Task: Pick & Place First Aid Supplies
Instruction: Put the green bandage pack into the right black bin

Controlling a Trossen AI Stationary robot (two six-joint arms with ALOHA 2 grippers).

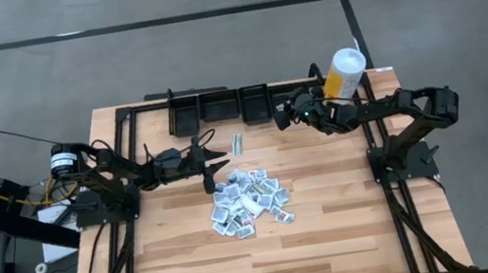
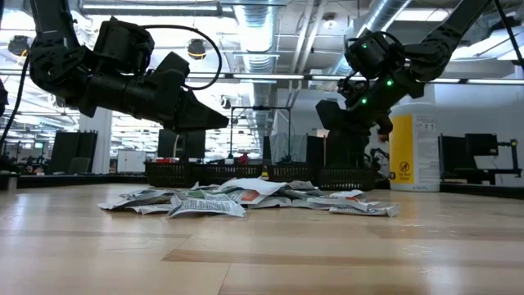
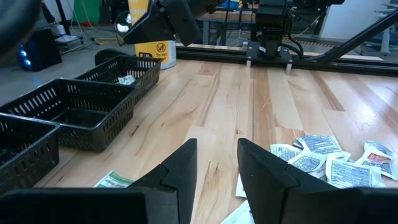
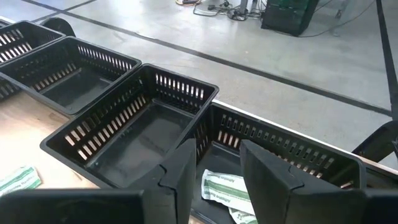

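The first aid supplies are small white packets lying in a loose pile [image 1: 248,201] flat on the wooden table, mid-table [image 2: 246,199]. One green-striped packet [image 1: 236,143] lies apart, near the baskets. My left gripper [image 1: 213,168] hovers open beside the pile's far-left edge, its fingers [image 3: 186,165] level and with nothing between them. My right gripper [image 1: 279,114] hangs open over the rightmost black basket [image 4: 280,146], tilted downward. Green-striped packets [image 4: 225,185] lie on that basket's floor just below its fingers.
Several black mesh baskets [image 1: 221,106] stand in a row along the table's far edge. A tall white-and-yellow canister [image 1: 345,72] stands at the far right, behind my right arm. Bare wood lies near the front edge [image 1: 262,268].
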